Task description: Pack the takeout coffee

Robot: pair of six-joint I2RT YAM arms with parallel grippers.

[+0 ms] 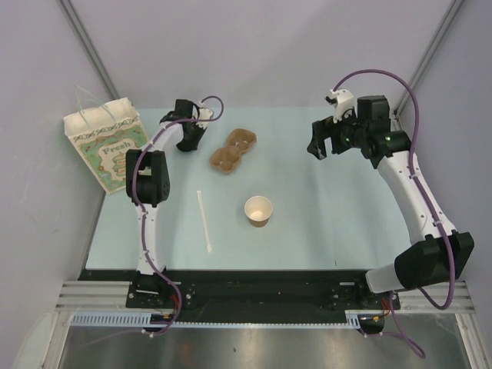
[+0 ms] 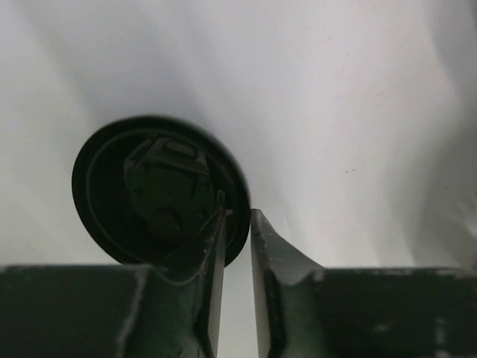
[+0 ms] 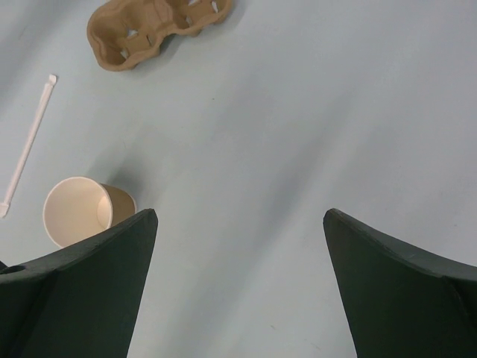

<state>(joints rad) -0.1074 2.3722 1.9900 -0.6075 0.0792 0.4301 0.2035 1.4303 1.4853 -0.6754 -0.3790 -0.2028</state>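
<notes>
The tan paper cup (image 1: 258, 210) stands upright and lidless at mid-table, its white inside showing; the right wrist view has it at lower left (image 3: 74, 211). Its round black lid (image 2: 149, 194) lies flat on the table left of centre. My left gripper (image 2: 238, 205) is down on it, jaws nearly together with the lid's right rim pinched between them. From above, the left gripper (image 1: 189, 144) hides the lid. My right gripper (image 1: 321, 147) hangs wide open above the table at the far right, nothing between its fingers (image 3: 240, 216).
A brown two-hole pulp carrier (image 1: 233, 151) lies just right of the left gripper and shows in the right wrist view (image 3: 153, 30). A white stir stick (image 1: 204, 221) lies left of the cup. A printed paper bag (image 1: 108, 142) stands at the table's left edge.
</notes>
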